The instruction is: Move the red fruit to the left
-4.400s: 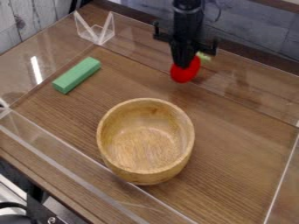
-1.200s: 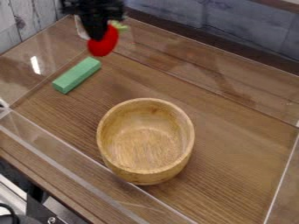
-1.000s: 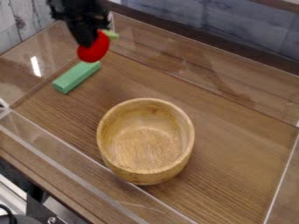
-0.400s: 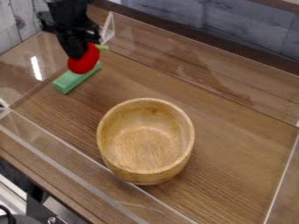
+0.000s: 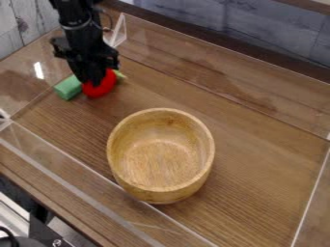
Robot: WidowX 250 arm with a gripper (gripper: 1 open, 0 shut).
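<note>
The tool hides the upper part of the red fruit and some of the green block; its tips are too blurred to read. The top edge crops the arm, and the worktop runs out of view.

The bowl stands on the tabletop, toward the near side and around the middle of the view from left to right. Behind it and to its left is the fruit, well apart from the bowl. The block lies just left of the fruit, partly hidden, also behind and left of the bowl. The tool is at the fruit; whether fruit and block touch is unclear.
</note>
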